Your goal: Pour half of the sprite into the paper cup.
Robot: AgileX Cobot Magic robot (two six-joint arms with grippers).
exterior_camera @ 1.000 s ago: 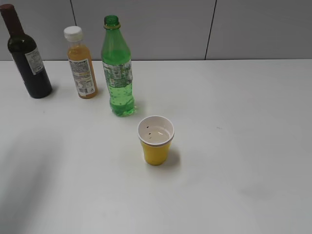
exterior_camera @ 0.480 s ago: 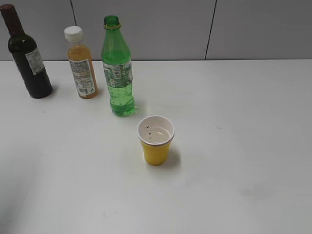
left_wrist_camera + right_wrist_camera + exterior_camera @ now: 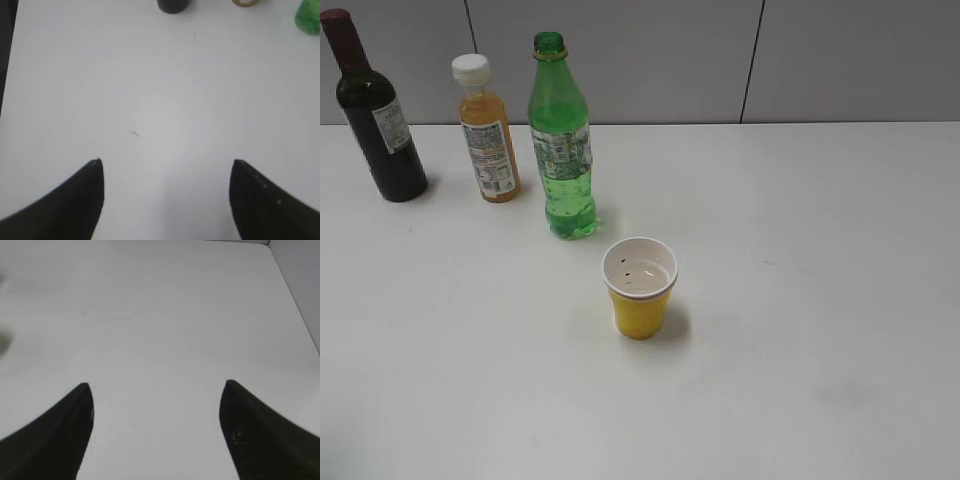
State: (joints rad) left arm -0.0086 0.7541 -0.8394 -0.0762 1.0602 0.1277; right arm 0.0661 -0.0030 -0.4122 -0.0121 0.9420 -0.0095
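The sprite (image 3: pixel 561 140), a tall green bottle without a cap, stands upright on the white table, about half full; its base shows at the top right of the left wrist view (image 3: pixel 308 16). The yellow paper cup (image 3: pixel 640 287) stands in front of it to the right, with clear liquid inside. Neither gripper shows in the exterior view. My left gripper (image 3: pixel 166 165) is open and empty over bare table, well short of the bottles. My right gripper (image 3: pixel 157 387) is open and empty over bare table; the cup's edge is a blur at the far left (image 3: pixel 4 340).
An orange juice bottle (image 3: pixel 486 130) with a white cap and a dark wine bottle (image 3: pixel 375 115) stand left of the sprite near the back wall; their bases show in the left wrist view (image 3: pixel 245 2) (image 3: pixel 172 5). The table's far right corner shows in the right wrist view (image 3: pixel 267 246).
A faint shadow on the table at the left of the exterior view has faded away. The bottles and cup have not moved.
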